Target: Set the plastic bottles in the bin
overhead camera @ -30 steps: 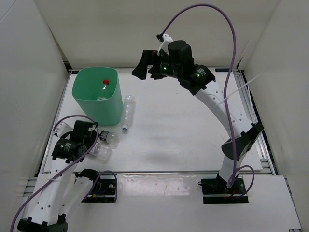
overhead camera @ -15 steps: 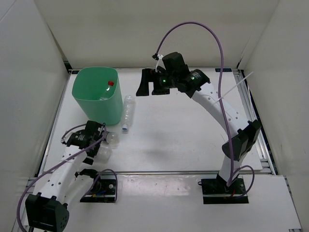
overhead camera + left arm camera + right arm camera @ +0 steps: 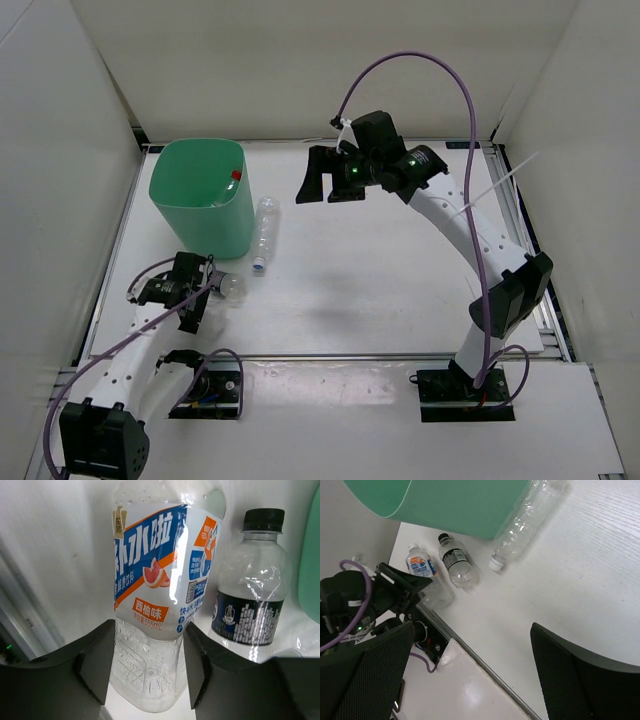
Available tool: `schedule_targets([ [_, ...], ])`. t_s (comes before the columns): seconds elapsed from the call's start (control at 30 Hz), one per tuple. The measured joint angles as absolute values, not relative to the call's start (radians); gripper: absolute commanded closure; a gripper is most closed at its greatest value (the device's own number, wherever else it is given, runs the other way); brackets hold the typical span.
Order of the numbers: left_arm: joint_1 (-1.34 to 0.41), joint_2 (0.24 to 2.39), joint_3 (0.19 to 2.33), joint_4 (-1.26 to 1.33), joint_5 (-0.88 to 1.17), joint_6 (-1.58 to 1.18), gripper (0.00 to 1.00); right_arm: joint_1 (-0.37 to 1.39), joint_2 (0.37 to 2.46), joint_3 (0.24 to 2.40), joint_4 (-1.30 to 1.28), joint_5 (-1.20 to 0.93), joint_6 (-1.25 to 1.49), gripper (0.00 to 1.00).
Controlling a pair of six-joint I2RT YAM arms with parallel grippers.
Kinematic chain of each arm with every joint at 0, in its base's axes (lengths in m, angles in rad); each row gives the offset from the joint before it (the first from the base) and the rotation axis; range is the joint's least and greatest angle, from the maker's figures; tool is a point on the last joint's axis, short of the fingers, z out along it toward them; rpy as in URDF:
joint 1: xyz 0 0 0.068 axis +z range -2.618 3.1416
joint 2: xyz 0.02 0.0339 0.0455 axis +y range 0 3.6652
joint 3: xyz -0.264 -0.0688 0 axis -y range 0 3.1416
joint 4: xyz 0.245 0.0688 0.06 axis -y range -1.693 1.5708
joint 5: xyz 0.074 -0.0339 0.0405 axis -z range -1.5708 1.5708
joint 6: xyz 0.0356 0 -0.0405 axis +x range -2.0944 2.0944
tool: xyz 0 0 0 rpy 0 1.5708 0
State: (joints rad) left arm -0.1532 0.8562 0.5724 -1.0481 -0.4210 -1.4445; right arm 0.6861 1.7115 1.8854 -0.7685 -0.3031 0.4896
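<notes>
Low at the table's left front, my left gripper (image 3: 200, 300) (image 3: 148, 665) is shut on the base end of the bottle with the blue-white label (image 3: 155, 580) (image 3: 422, 570), a finger pressed on each side. The dark-capped bottle (image 3: 252, 595) (image 3: 230, 287) lies right beside it. Just right of the mint-green bin (image 3: 160, 190) (image 3: 455, 500) lies the unlabelled bottle (image 3: 264, 232) (image 3: 525, 522). The red-capped bottle (image 3: 232, 180) is inside the bin. My right gripper (image 3: 325, 178) (image 3: 472, 675) hovers open and empty high over the table's back middle.
White walls close in the table on the left, back and right. A metal rail (image 3: 485, 660) runs along the front edge. The bin's wall (image 3: 310, 570) stands close behind the dark-capped bottle. The left arm's purple cable (image 3: 110, 350) loops near its base.
My left gripper has closed from wide open onto the blue-white labelled bottle. The right arm has drifted slightly right while staying open.
</notes>
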Motion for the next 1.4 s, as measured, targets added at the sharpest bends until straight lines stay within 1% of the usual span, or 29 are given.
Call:
schedule_targets([
  [0.13,-0.151,0.806,0.665,-1.178,-0.419,-1.470,0.51,0.681,1.710,1.865,-0.769,-0.313,0.490,0.00],
  [0.2,-0.150,0.769,0.780,-1.238,-0.424,-1.476,0.51,0.681,1.710,1.853,-0.768,-0.315,0.490,0.00],
  [0.33,-0.150,0.725,1.063,-1.278,-0.468,-1.442,0.54,0.681,1.710,1.841,-0.768,-0.318,0.490,0.00],
  [0.47,-0.149,0.749,1.303,-1.205,-0.542,-1.288,0.55,0.681,1.710,1.841,-0.768,-0.333,0.490,0.00],
  [0.57,-0.147,0.810,1.402,-1.068,-0.584,-1.129,0.55,0.681,1.710,1.835,-0.768,-0.345,0.490,0.00],
  [0.6,-0.147,0.836,1.417,-1.019,-0.593,-1.081,0.54,0.681,1.710,1.835,-0.768,-0.347,0.490,0.00],
  [0.7,-0.147,0.936,1.454,-0.908,-0.607,-0.965,0.45,0.681,1.710,1.835,-0.768,-0.350,0.490,0.00],
  [0.8,-0.146,1.071,1.496,-0.825,-0.611,-0.871,0.42,0.681,1.710,1.834,-0.768,-0.352,0.490,0.00],
  [0.87,-0.148,1.148,1.501,-0.788,-0.611,-0.825,0.42,0.680,1.710,1.834,-0.768,-0.353,0.489,0.00],
  [0.9,-0.152,1.182,1.499,-0.780,-0.611,-0.802,0.40,0.679,1.710,1.834,-0.767,-0.354,0.489,0.00],
  [0.93,-0.157,1.210,1.498,-0.776,-0.613,-0.784,0.19,0.676,1.710,1.828,-0.761,-0.358,0.490,0.00],
  [0.97,-0.162,1.230,1.497,-0.775,-0.614,-0.762,0.00,0.673,1.710,1.821,-0.756,-0.363,0.490,0.00],
  [1.1,-0.195,1.250,1.499,-0.770,-0.622,-0.718,0.00,0.646,1.711,1.752,-0.715,-0.385,0.508,0.00],
  [1.23,-0.231,1.203,1.530,-0.765,-0.643,-0.680,0.00,0.598,1.757,1.721,-0.671,-0.430,0.561,0.00],
  [1.4,-0.235,1.038,1.522,-0.727,-0.666,-0.631,0.00,0.570,1.954,1.771,-0.572,-0.508,0.643,0.00],
])
